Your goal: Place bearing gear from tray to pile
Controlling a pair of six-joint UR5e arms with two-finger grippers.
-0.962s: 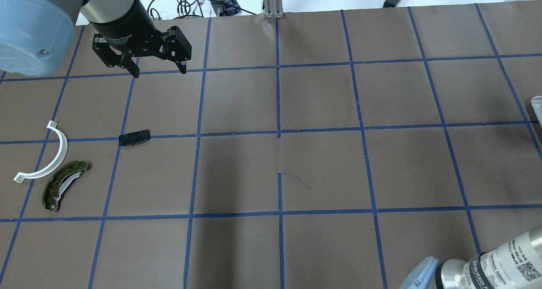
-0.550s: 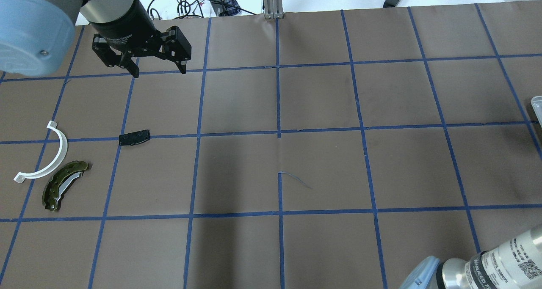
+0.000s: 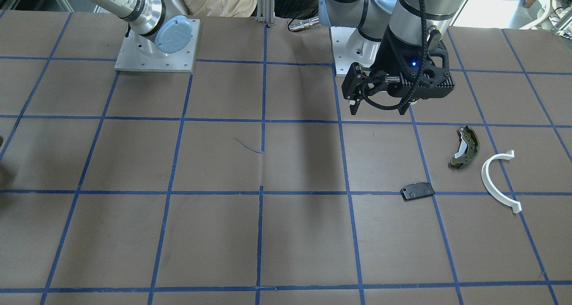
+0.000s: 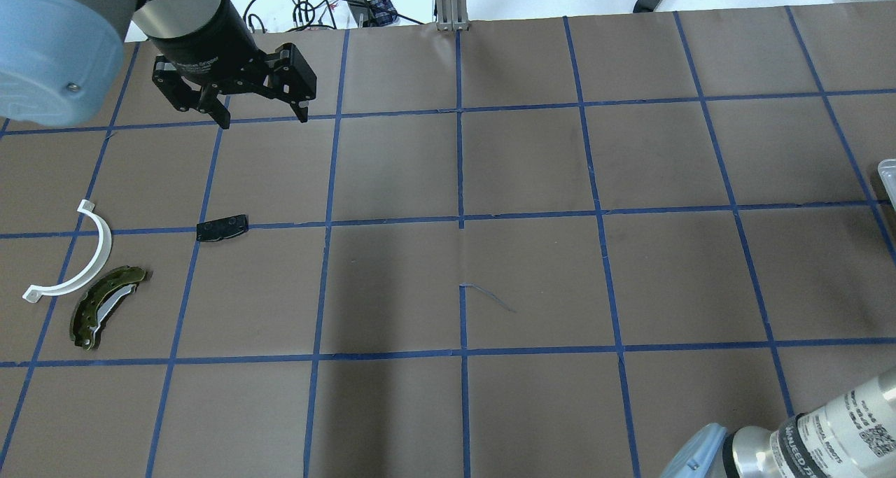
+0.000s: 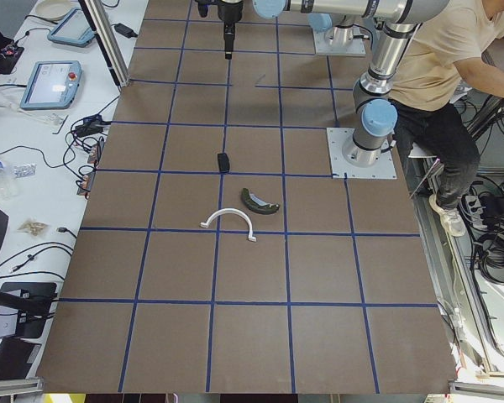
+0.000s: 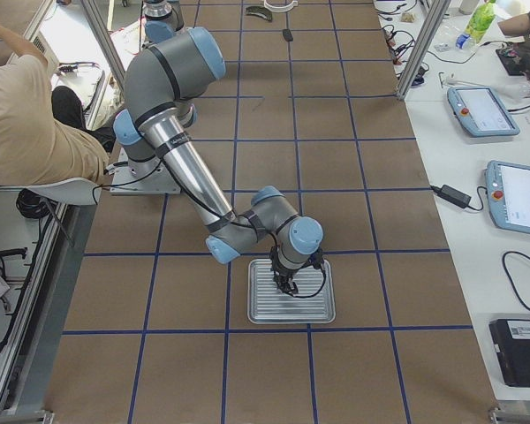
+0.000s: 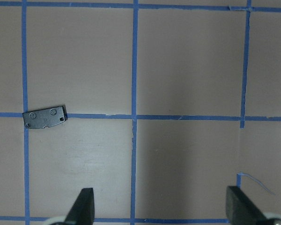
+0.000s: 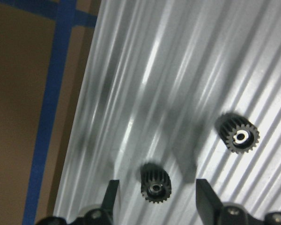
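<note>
My right pincer (image 8: 157, 182), spread astride one gear (image 8: 155, 184) on the ribbed tray (image 8: 178, 70): off-centre closing may roll it away.

Near gear (image 8: 155, 187) lies in the tray (image 8: 145, 93) under the right pincer (image 8: 157, 183) — far gear (image 8: 237, 133) beside.

Glossy ribbed metal tray (image 8: 178, 70), matt dark bearing gear (image 8: 155, 183)

Bright, even overhead light; soft shadow band across table (image 4: 665, 275) ctr; right wrist view sharp w/ glare streaks on tray (image 8: 178, 70).
</note>
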